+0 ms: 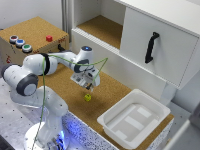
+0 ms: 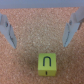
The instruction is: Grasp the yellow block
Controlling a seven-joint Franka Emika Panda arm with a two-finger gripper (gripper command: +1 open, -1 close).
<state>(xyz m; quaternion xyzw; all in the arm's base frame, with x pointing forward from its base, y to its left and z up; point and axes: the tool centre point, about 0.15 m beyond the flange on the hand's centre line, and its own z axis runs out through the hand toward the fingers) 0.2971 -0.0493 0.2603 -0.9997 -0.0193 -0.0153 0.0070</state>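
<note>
Yellow block [image 1: 87, 97] resting on cork worktop [image 1: 112, 92], directly beneath the hand [image 1: 89, 88], untouched, hand released with fingers [image 2: 7, 31] spread apart, block farther away than the fingertips

The block [image 1: 87, 97] lies on the cork [image 1: 107, 92] beneath the claw [image 1: 89, 88], left of the tub [image 1: 134, 120] in the exterior view.

The only mark that can be read is a dark sign shaped like an arch or upside-down letter U, on the yellow block's [image 2: 47, 62] upward face, with a short stroke beneath it on a side face.
</note>
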